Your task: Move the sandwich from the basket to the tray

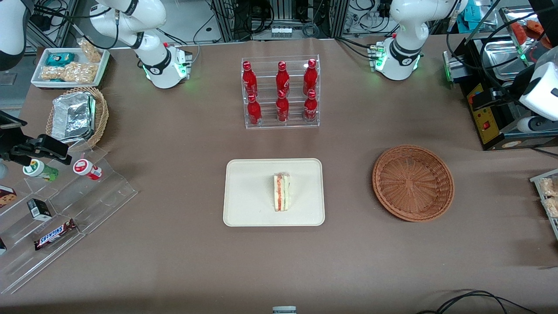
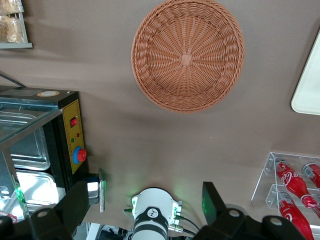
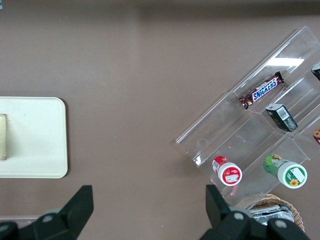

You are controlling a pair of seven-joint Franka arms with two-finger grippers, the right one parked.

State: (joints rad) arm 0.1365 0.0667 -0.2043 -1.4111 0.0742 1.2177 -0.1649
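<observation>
The sandwich [image 1: 282,192] stands on its edge on the cream tray [image 1: 244,209], near the tray's middle, with its orange and green filling facing the front camera. The reddish-brown basket [image 1: 413,183] lies beside the tray toward the working arm's end and holds nothing. My left gripper [image 1: 484,98] hangs high over that end of the table, farther from the front camera than the basket. In the left wrist view the gripper [image 2: 147,197] is open with nothing between its fingers, and the basket [image 2: 187,55] and a corner of the tray [image 2: 307,95] show.
A clear rack of red bottles [image 1: 281,91] stands farther back than the tray. A black metal machine [image 1: 492,117] sits at the working arm's end. Toward the parked arm's end are a clear snack stand [image 1: 56,209], a tan basket with foil container [image 1: 76,115] and a white snack tray [image 1: 69,65].
</observation>
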